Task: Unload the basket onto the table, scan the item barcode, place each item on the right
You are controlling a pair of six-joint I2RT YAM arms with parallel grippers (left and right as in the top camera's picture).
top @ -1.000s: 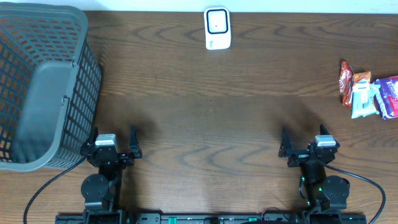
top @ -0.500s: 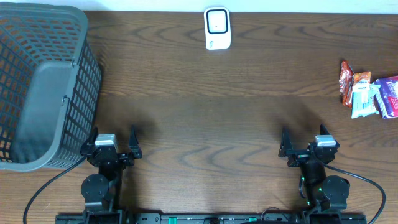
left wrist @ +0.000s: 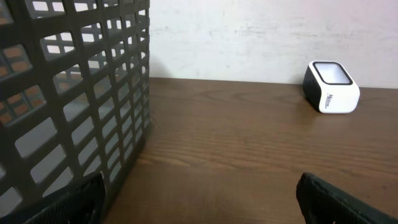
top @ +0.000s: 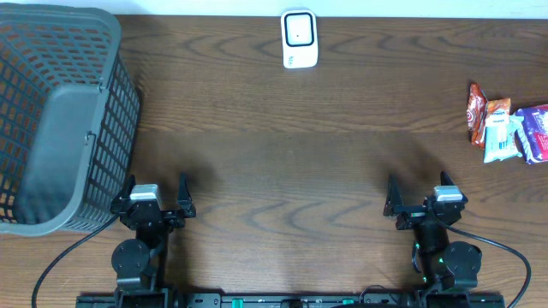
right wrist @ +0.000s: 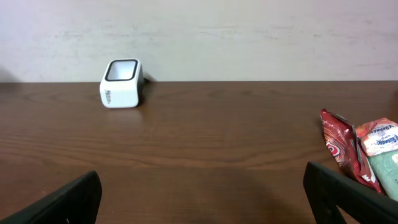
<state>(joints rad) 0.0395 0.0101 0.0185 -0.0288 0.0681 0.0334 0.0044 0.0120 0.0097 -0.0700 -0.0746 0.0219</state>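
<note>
A white barcode scanner (top: 299, 38) stands at the far middle of the wooden table; it also shows in the left wrist view as the scanner (left wrist: 331, 87) and in the right wrist view as the scanner (right wrist: 122, 83). Snack packets lie at the right edge: a red one (top: 476, 111), a white-blue one (top: 500, 137) and a purple one (top: 537, 133). The red packet (right wrist: 342, 149) shows to the right of my right gripper. My left gripper (top: 157, 195) and right gripper (top: 417, 197) rest near the front edge, both open with nothing between the fingers. The same shows in the wrist views for the left gripper (left wrist: 200, 205) and the right gripper (right wrist: 202, 202).
A large grey mesh basket (top: 51, 120) fills the left side of the table, its wall (left wrist: 68, 93) close beside my left gripper. A pale wall runs behind the table's far edge. Bare wood lies between the grippers and the scanner.
</note>
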